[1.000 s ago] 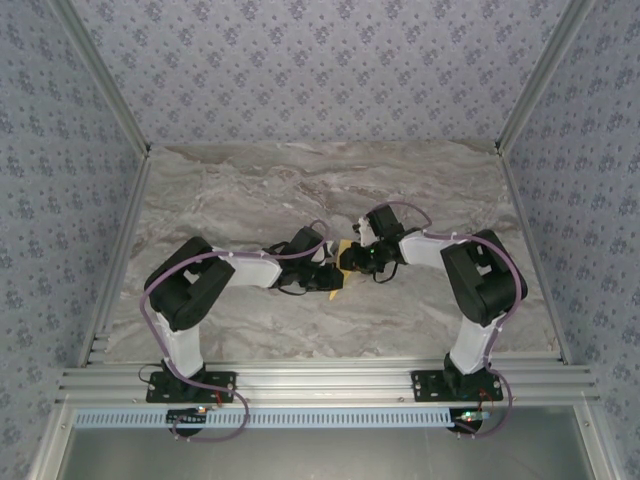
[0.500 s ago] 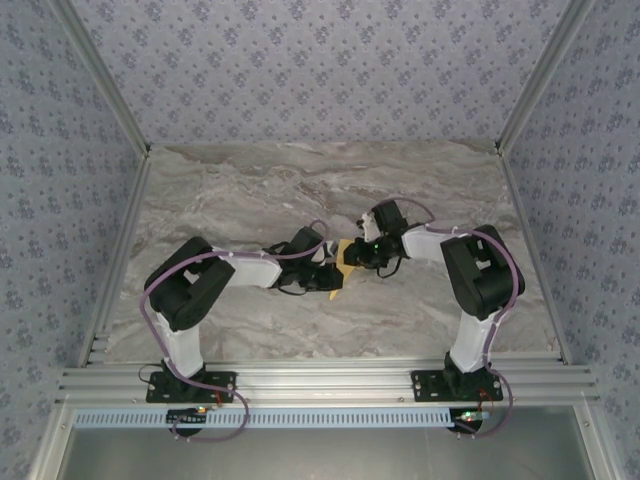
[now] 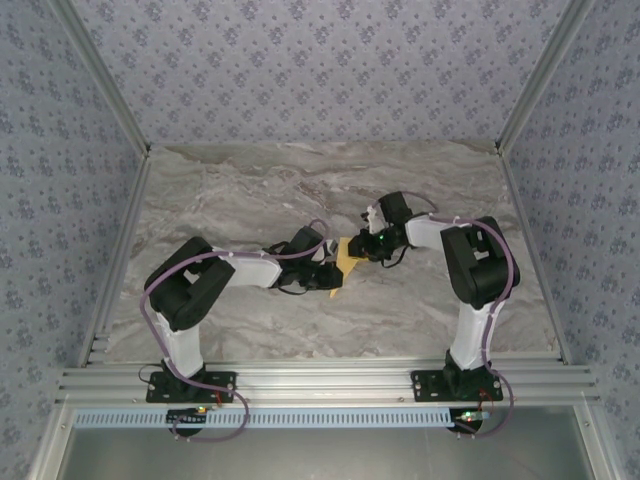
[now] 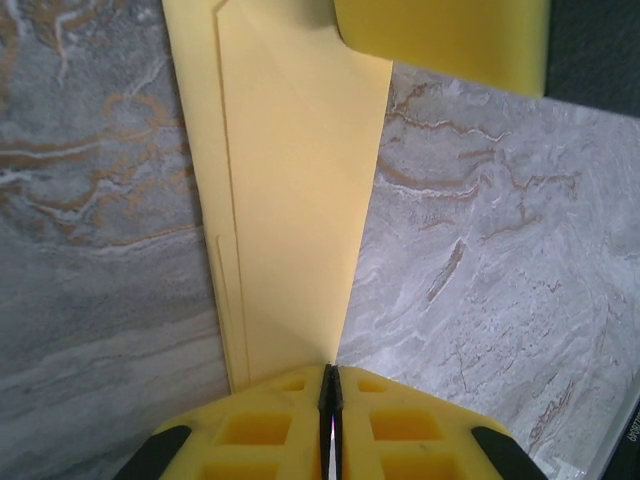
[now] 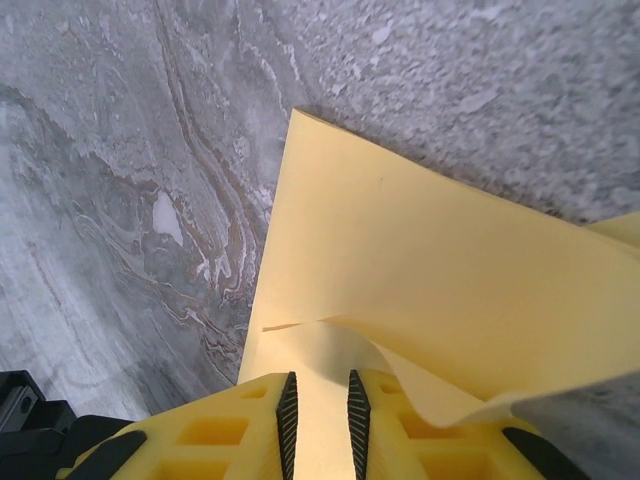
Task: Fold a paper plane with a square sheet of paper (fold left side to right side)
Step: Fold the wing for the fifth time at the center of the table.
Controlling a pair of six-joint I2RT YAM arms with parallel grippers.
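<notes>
The square sheet of paper [image 3: 346, 258], yellow-orange and folded into a long tapering shape, lies mid-table between my two grippers. In the left wrist view the paper [image 4: 290, 200] lies flat in several layers and narrows toward my left gripper [image 4: 330, 370], which is shut with its tips resting on the paper's near end. My left gripper [image 3: 330, 278] sits at the paper's near-left end. My right gripper [image 5: 318, 385] has its jaws a little apart over the paper [image 5: 420, 260]; a loose flap [image 5: 400, 350] curls up over its right finger. My right gripper [image 3: 364, 250] is at the paper's far-right end.
The marble table [image 3: 250, 190] stretches free all around the paper. Aluminium rails [image 3: 320, 380] border the front and sides, and patterned walls close off the back and sides. The right gripper's yellow finger [image 4: 440, 40] lies over the paper's far end.
My right gripper has drawn back toward the upper right, uncovering more of the paper. The left arm and its shut gripper have stayed put.
</notes>
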